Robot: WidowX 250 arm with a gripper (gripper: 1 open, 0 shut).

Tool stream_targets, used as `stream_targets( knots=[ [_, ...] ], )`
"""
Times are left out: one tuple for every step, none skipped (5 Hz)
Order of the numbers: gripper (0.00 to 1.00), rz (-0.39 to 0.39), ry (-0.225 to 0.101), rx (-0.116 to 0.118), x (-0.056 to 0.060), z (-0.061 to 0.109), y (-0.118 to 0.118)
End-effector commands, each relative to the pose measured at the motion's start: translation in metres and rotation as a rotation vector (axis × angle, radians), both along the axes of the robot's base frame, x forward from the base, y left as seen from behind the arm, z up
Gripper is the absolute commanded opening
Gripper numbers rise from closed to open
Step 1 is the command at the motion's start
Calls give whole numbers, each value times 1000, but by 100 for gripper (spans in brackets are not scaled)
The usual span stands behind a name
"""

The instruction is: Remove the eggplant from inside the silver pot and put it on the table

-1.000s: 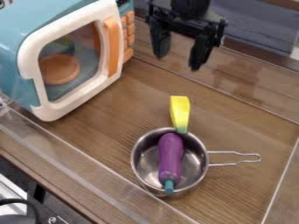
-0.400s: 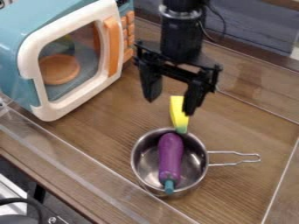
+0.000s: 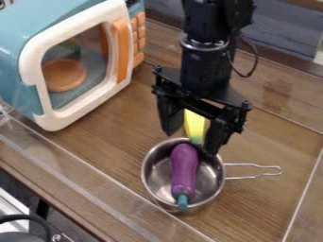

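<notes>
The purple eggplant (image 3: 184, 170) lies inside the silver pot (image 3: 154, 176), its teal stem cap toward the pot's near rim. The pot stands on the brown wood-grain table (image 3: 89, 142), its wire loop handle (image 3: 259, 171) pointing right. My black gripper (image 3: 194, 125) hangs open, pointing down, just above the pot's far rim, with one finger (image 3: 169, 115) left and the other right of the eggplant's far end. The yellow banana shows between the fingers.
A yellow banana (image 3: 195, 123) lies just behind the pot, partly hidden by the gripper. A teal and cream toy microwave (image 3: 63, 57) with a closed cream door stands at the back left. The table's clear raised edge (image 3: 51, 156) runs along the front left.
The open gripper has come from the back of the table toward the camera and down, and now hangs over the pot's far rim. Pot and eggplant have not moved.
</notes>
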State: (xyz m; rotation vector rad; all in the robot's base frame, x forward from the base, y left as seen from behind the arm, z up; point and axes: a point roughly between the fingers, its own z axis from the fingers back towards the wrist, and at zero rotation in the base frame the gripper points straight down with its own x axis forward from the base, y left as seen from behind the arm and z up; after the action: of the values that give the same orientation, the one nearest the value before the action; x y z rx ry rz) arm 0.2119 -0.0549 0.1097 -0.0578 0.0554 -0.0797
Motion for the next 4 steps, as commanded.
stream_targets(
  knots=[
    [100,-47,-28,-11,0,6,1],
    [100,-50,-19,-13,2,7,0],
    [100,-54,-9,-16,3,8,-1],
    [100,-98,-1,-20,4,-1,0]
  ],
)
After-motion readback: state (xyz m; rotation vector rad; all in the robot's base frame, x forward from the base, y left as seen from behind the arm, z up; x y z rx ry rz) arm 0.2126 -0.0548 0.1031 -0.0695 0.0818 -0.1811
